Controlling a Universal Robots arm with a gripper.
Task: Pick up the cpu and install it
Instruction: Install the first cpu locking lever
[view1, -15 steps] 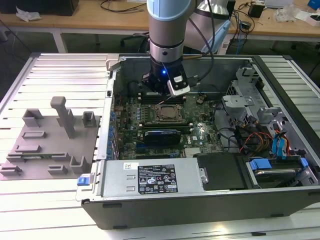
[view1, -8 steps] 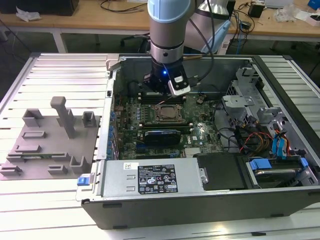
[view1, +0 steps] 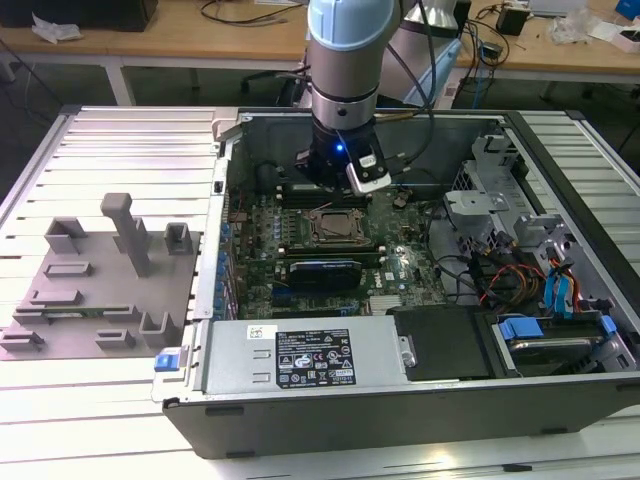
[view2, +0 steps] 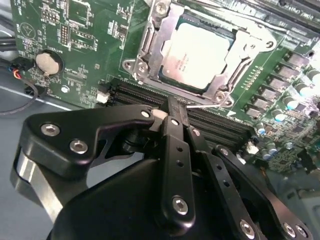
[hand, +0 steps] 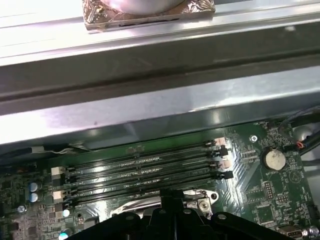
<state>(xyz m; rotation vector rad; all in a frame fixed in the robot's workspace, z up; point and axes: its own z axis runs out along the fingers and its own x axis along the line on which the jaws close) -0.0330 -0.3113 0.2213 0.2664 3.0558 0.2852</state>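
Note:
The cpu (view2: 197, 52) lies flat in the socket on the green motherboard, its pale silver top showing, with the metal socket frame (view2: 150, 45) around its edges. My gripper (view2: 176, 107) hangs just beside the socket, over the black memory slots (hand: 145, 170), fingers shut together with nothing between them. A thin metal lever (view2: 205, 105) runs past the fingertips. In the exterior view the gripper (view1: 335, 180) hangs inside the open computer case, just behind the socket (view1: 335, 225). In the first wrist view the gripper (hand: 170, 200) stands above the socket's edge.
The case's metal wall (hand: 150, 100) rises close behind the memory slots. A coin battery (view2: 48, 62) sits on the board. A silver labelled box (view1: 300, 360) fills the case front, and drive bays with cables (view1: 530, 270) the exterior view's right. A grey fixture plate (view1: 100, 280) lies outside.

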